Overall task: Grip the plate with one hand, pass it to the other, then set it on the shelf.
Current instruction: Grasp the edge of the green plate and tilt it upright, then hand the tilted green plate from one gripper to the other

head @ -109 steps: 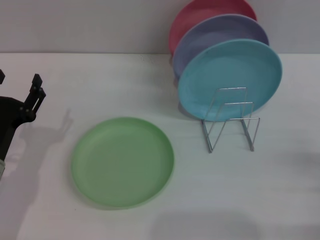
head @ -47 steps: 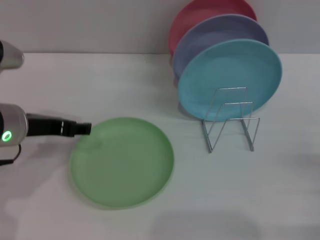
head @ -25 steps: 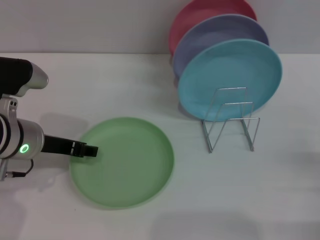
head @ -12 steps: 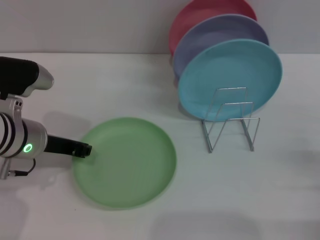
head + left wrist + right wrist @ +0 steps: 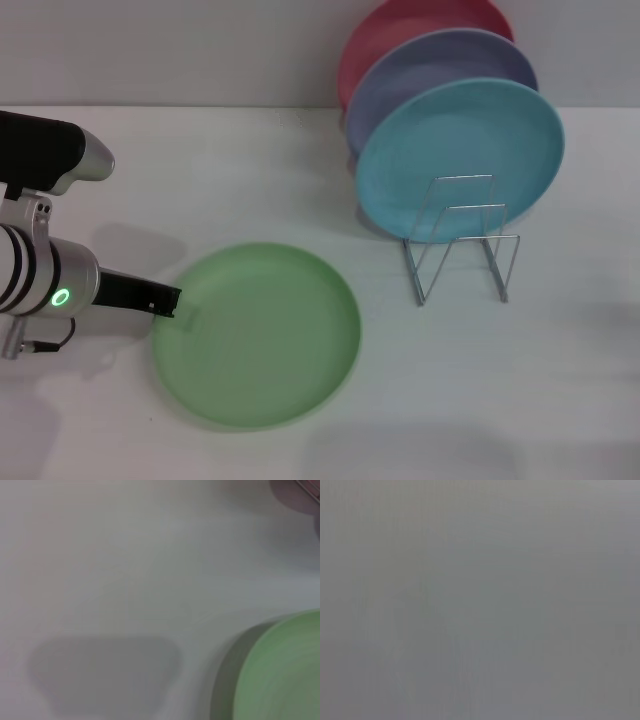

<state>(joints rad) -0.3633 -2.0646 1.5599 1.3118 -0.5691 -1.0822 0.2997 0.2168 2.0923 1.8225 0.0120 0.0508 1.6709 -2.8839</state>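
On white table (image 5: 300, 180): left gripper (image 5: 172, 300) clenched on green plate (image 5: 262, 335) rim.

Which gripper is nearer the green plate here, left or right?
Left. The left gripper sits at the green plate's rim, on the robot's left side of it. The right gripper appears in no view, so it is farther off.

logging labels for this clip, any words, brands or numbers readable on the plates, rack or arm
None: no readable text in any view.
The green plate, blue plate, lavender plate and red plate are plain.
The rack is bare wire.
The left gripper shows only a green glowing ring, no lettering.
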